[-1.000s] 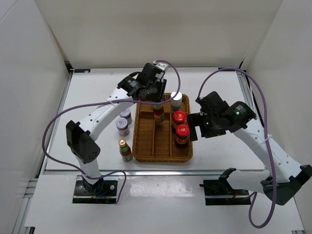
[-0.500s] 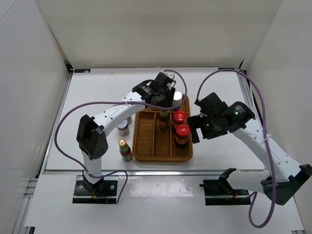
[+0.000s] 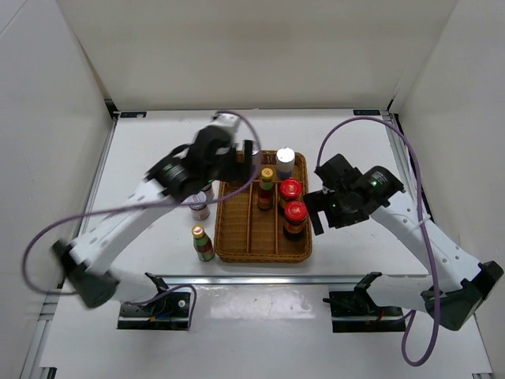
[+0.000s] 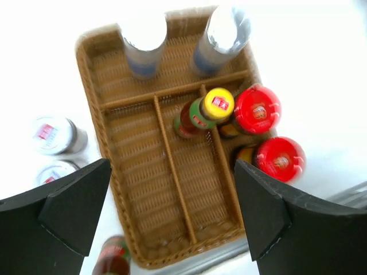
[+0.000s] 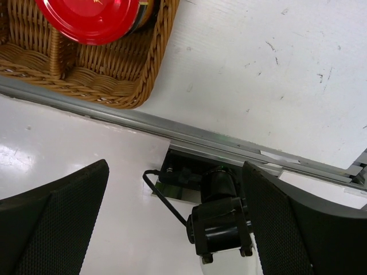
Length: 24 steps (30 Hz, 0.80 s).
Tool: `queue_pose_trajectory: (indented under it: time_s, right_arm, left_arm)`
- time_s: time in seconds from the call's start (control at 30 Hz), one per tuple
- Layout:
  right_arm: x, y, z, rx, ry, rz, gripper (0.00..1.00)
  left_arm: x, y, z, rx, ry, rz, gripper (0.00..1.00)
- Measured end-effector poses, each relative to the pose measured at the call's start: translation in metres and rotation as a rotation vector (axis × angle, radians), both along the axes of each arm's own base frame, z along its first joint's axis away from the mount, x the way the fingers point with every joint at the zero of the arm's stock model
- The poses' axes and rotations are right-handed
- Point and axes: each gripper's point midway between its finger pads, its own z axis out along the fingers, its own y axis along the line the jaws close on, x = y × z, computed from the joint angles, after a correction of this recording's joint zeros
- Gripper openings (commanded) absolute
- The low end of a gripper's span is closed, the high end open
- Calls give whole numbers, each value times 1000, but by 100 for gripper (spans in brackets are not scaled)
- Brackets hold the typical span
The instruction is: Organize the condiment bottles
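L gripper (image 4: 172,166) now has its jaws wide apart and holds nothing; a sec. ago it was clamped on the yellow-capped green bottle (image 4: 207,110) above the wicker tray (image 4: 92,103). That bottle now stands free in the tray's middle slot, just beside the two red-capped bottles (image 4: 257,109). L arm has pulled back to the left. R gripper (image 5: 175,172) is spread as before, empty, near the tray's corner. Two grey-lidded jars (image 4: 53,133) and the other green bottle (image 3: 203,241) remain on the table (image 3: 134,142), left of the tray.

Let go of the yellow-capped green bottle (image 4: 203,113) in the wicker tray's (image 4: 90,97) middle slot, spread the left gripper's (image 4: 172,172) fingers (image 4: 69,212) wide, and backed off to the left.
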Motion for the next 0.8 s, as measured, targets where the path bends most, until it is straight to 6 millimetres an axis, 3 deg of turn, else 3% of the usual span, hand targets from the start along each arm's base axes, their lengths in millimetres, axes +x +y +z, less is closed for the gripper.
queue_pose_trajectory:
  time_s: [0.1,0.17,0.27,0.43,0.53,0.7,0.8]
  right_arm:
    - [4,4,-5,-3,9,1,100]
    - [4,6,-10,-3,19,4,100]
    - [3,8,-18,-10,50,9,100]
    - [2,14,-26,-5,85,34,100]
    - [1,19,-28,8,100,49,100]
    - [-1,22,-33,16,127,66,100]
    - [-2,23,-35,17,134,75,100]
  left_arm:
    - [-41,46,43,-129,-115,35,100]
    - [-66,71,48,-188,-140,56,100]
    - [-90,91,24,-213,-91,89,100]
    - [-103,99,-54,-112,94,152,100]
    - [-109,104,-85,-52,170,180,100]
    - [-113,106,-104,-33,221,219,100]
    - [-114,107,-107,-45,230,234,94]
